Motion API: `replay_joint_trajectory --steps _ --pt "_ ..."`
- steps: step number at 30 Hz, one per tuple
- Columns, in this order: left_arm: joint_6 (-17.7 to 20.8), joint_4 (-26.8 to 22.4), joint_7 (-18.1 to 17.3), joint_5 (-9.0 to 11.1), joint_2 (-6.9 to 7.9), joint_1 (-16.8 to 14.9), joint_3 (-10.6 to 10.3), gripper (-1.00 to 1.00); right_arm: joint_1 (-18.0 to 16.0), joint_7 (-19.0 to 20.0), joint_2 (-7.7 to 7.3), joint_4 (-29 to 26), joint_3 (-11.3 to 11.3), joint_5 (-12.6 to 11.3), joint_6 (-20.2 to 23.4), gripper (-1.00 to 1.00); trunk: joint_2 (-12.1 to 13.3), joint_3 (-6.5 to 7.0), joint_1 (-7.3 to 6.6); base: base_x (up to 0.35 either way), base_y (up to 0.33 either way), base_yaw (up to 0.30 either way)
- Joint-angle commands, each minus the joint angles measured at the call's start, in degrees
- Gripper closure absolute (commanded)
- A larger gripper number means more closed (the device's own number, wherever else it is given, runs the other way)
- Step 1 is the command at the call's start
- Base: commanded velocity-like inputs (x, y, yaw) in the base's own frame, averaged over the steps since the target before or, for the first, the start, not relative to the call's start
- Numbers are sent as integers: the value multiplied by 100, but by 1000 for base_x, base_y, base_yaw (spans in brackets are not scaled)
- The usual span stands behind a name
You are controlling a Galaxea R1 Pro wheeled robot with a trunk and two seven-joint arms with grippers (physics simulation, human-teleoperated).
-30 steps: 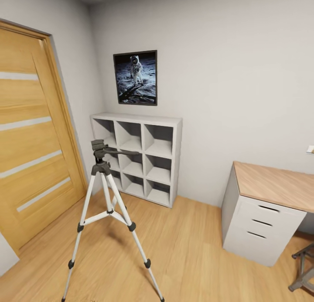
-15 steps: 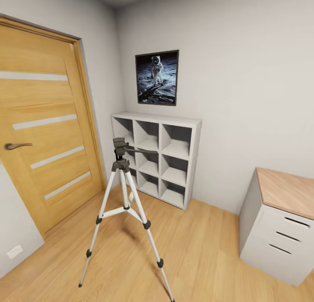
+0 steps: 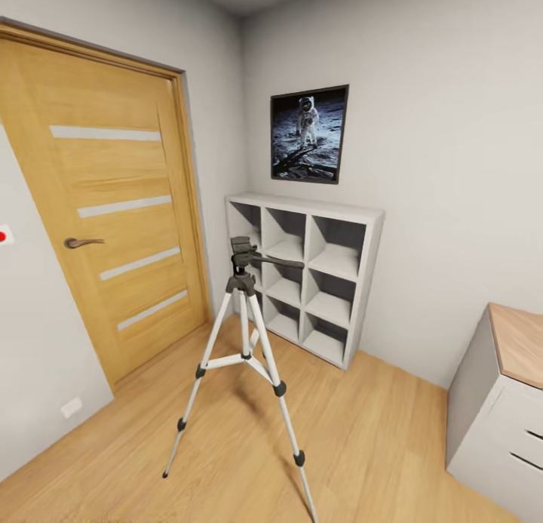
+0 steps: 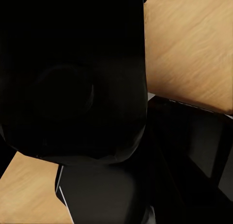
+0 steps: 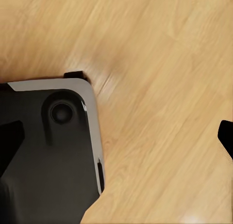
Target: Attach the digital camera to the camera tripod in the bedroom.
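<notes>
The camera tripod [image 3: 245,342] stands on the light wood floor in the head view, silver legs spread, its dark grey head [image 3: 243,251] bare and the pan handle pointing right toward the shelves. In the left wrist view a chunky black body with a round recess, the digital camera [image 4: 68,88], sits right against the lens; my left gripper's fingers are hidden behind it and it looks held. In the right wrist view my right gripper [image 5: 116,141] hangs open over the floor, a fingertip [image 5: 226,136] showing at each side edge.
A wooden door [image 3: 113,213] is shut to the tripod's left, beside a white wall plate with a red dot [image 3: 4,236]. White cube shelves [image 3: 305,278] and an astronaut poster [image 3: 309,134] lie behind. A white desk [image 3: 501,402] stands at the right. My black base [image 5: 46,151] is below.
The whole head view has swung left: door handle and wall plate came into sight, the desk slid toward the right edge. The tripod itself has not moved on the floor.
</notes>
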Motion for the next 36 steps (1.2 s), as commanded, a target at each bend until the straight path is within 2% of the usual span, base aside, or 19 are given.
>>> replay_joint_trajectory --steps 1,13,24,36 --pt "4 1 -8 43 1 -3 -48 100 -6 -17 -2 18 -41 48 -34 -100 -7 -6 3 0 0 270" --pt "4 1 -8 43 0 -3 -47 100 -6 -17 -8 18 -43 45 -29 -100 -7 -6 3 7 -11 250" --pt "4 1 -8 43 0 -3 -47 100 -6 -17 -11 18 -43 43 -25 -100 -7 -6 3 95 -223 16" --pt "4 1 -8 43 8 -3 -47 100 -6 -17 -4 18 -50 42 -18 -100 -7 -6 3 19 -43 1"
